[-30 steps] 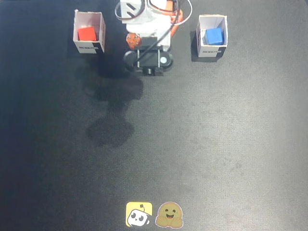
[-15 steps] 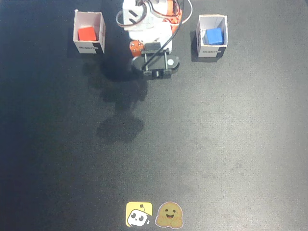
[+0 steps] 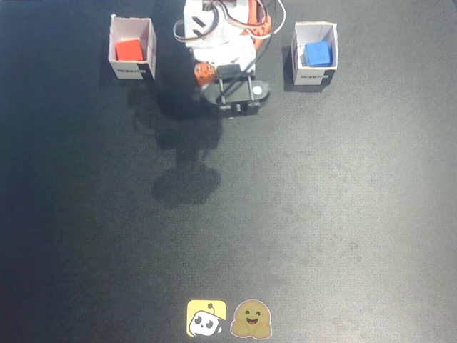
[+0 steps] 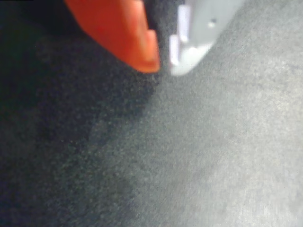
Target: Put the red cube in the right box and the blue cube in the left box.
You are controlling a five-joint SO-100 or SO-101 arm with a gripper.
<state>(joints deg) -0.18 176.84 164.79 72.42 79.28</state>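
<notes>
We see red cube (image 3: 128, 49) boxed upper left, blue cube (image 3: 317, 53) boxed upper right: sorting looks finished. Gripper (image 4: 163, 64) tips pressed together, empty, tucked top centre.

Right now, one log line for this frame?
red cube: in box | blue cube: in other box | gripper: shut, empty

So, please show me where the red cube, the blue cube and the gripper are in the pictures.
red cube (image 3: 129, 49): fixed view, on its top face, inside a white box.
blue cube (image 3: 317, 53): fixed view, on its top face, inside the other box.
gripper (image 4: 163, 59): wrist view, between the orange and white fingertips.
</notes>
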